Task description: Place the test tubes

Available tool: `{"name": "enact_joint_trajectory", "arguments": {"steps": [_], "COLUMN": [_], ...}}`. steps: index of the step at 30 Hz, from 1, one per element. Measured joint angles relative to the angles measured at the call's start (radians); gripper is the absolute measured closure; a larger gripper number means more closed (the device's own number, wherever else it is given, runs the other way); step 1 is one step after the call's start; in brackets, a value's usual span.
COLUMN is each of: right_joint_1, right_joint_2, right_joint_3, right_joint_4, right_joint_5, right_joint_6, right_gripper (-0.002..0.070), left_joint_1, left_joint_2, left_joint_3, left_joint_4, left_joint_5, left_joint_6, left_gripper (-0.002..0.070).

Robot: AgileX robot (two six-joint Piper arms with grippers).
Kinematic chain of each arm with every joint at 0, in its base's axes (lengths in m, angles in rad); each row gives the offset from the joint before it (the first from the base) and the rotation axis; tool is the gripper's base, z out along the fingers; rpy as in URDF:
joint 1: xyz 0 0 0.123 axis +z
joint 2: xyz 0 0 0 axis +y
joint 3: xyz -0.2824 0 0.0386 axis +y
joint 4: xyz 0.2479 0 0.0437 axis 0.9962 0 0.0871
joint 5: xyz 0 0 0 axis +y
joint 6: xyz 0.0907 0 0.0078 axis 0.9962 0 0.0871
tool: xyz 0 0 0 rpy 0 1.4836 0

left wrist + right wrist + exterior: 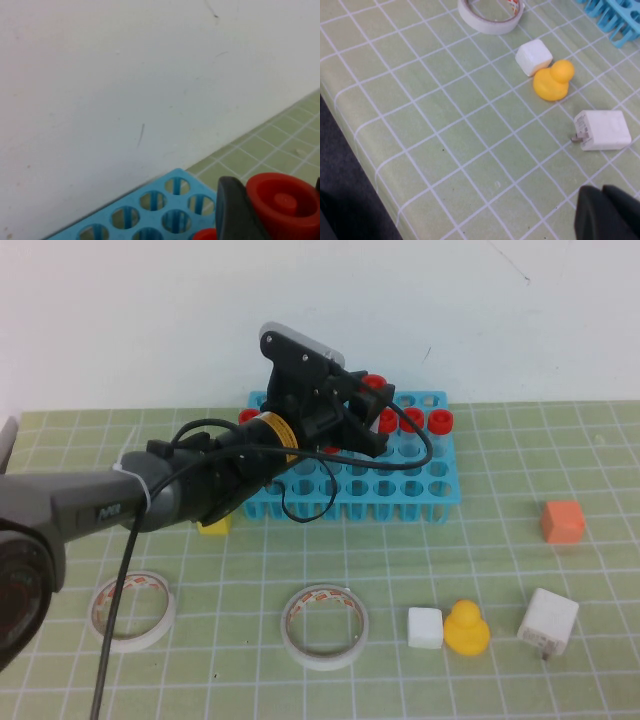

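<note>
Left pincer (367,402) clamps a red-capped test tube (284,200) above the blue rack (415,502); right pincer (606,214), closed, hangs near charger (602,131).

Plain white wall (320,310) behind, with a few faint scratches and specks. Table (350,145) covered by a pale green mat (580,440) with white grid lines, running up to the wall. Light soft and even, shadows weak; past the table's edge a dark surface (340,215), unclear.
</note>
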State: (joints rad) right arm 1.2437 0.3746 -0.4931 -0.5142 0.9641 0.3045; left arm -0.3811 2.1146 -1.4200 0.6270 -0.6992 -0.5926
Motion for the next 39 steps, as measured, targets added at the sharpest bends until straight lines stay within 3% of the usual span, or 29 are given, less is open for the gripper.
{"name": "enact_joint_trajectory", "arguments": {"steps": [9,39], "right_joint_1": [0.000,0.000], "right_joint_2": [0.000,0.000], "right_joint_3": [0.000,0.000], "right_joint_4": [0.000,0.000], "right_joint_5": [0.000,0.000], "right_joint_6": [0.000,0.000], "right_gripper": [0.0678,0.0678], "left_joint_1": [0.000,0.000], "left_joint_2": [0.034,0.069], "left_joint_3": [-0.006,-0.005], "left_joint_4": [-0.118,-0.126], "left_joint_5": [-0.010,0.005], "left_joint_6": [0.047,0.035], "left_gripper": [0.0407,0.0407]}}
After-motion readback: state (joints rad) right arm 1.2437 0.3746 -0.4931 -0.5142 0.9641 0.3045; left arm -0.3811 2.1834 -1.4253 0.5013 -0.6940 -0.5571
